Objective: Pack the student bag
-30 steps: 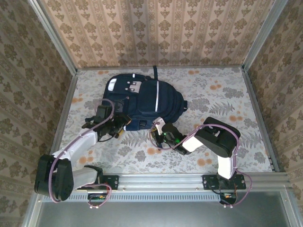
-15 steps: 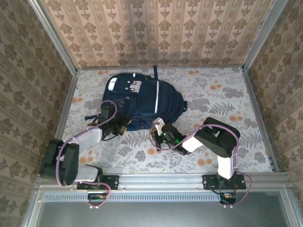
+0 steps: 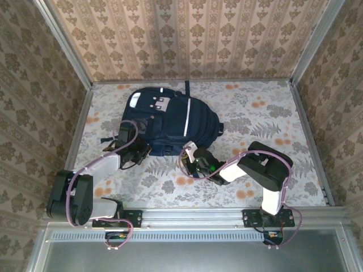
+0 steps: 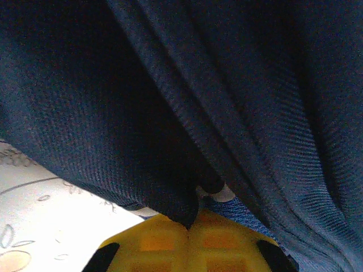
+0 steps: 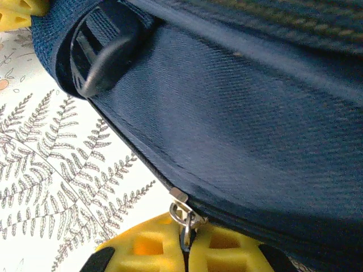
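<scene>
**A:** Entry one, the student bag (image 3: 170,120). Where is it lying?

**B:** It is lying flat on the fern-patterned table (image 3: 266,113), left of centre. The white-patched front pocket is facing up and the near edge is reaching toward both arms.

**A:** Entry two, the left gripper (image 4: 188,226). What is it doing?

**B:** Its yellow pads are pressing fully together, pinching a fold of the bag's navy cloth at the near left edge. The fold is running straight down into the seam between them. I am judging this an anchoring hold, stopping the bag from sliding.

**A:** Entry three, the right gripper (image 5: 185,237)?

**B:** Its jaws are meeting on the metal ring of the zipper pull (image 5: 182,213). The pull is sitting at the end of the zipper line on the bag's near edge, below a black buckle (image 5: 105,54).

**A:** Why two holds at once?

**B:** As a judgement, one arm is bracing the cloth while the other is readying to draw the zipper along. The zipper is looking closed where visible, so packing proper is not yet starting. The pull is needing a steady draw along the seam, or the ring is risking slipping free.
</scene>
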`<move>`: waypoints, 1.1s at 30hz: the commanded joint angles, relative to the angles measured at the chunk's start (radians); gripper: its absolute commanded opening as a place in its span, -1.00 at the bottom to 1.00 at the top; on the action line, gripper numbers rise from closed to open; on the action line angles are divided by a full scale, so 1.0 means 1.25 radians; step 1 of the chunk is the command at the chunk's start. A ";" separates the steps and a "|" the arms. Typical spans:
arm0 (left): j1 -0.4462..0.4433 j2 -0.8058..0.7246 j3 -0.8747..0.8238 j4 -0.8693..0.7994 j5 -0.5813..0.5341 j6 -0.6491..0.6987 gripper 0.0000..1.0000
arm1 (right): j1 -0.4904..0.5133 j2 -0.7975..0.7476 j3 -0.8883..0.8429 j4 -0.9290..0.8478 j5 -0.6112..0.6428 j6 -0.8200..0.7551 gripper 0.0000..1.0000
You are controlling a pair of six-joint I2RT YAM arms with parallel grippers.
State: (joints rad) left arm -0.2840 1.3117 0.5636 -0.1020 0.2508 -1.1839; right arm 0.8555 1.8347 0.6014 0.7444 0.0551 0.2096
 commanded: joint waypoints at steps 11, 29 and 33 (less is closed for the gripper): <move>0.095 0.037 0.072 -0.121 -0.089 0.104 -1.00 | -0.033 -0.114 -0.030 -0.207 0.040 -0.055 -1.00; 0.115 0.072 0.254 -0.234 -0.097 0.266 -0.36 | -0.075 -0.091 0.001 -0.211 -0.105 -0.014 -1.00; 0.065 -0.030 0.189 -0.242 -0.086 0.198 -0.02 | -0.052 -0.054 0.029 -0.173 -0.117 0.043 -1.00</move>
State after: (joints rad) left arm -0.1646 1.3693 0.8333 -0.3985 0.1566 -0.9039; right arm 0.7715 1.7275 0.6113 0.5137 -0.0582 0.1871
